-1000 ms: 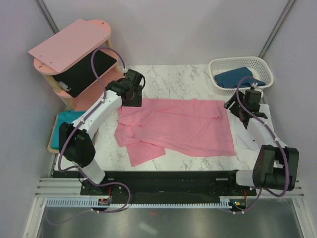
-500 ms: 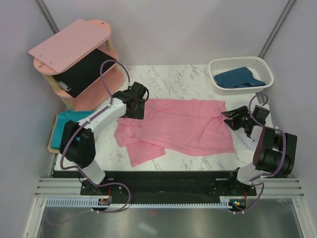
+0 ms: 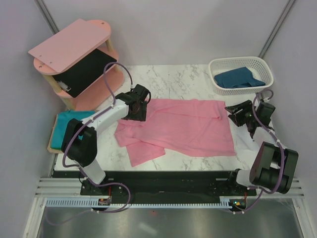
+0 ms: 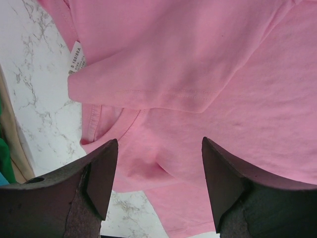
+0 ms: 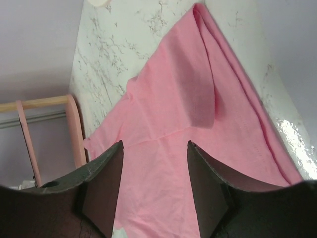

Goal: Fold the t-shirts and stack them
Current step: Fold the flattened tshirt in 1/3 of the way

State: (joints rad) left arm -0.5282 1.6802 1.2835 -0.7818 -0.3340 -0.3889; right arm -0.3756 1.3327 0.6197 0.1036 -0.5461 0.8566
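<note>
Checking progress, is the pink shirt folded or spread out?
Mostly spread: the pink shirt lies wide across the table, its left end rumpled.

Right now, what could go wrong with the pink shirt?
The shirt lies bunched in layers under the open left gripper, so it might pinch two layers and fold crooked. The open right gripper hangs by the shirt's folded-over right corner. Grabbing only the top flap could leave the rest behind.
</note>
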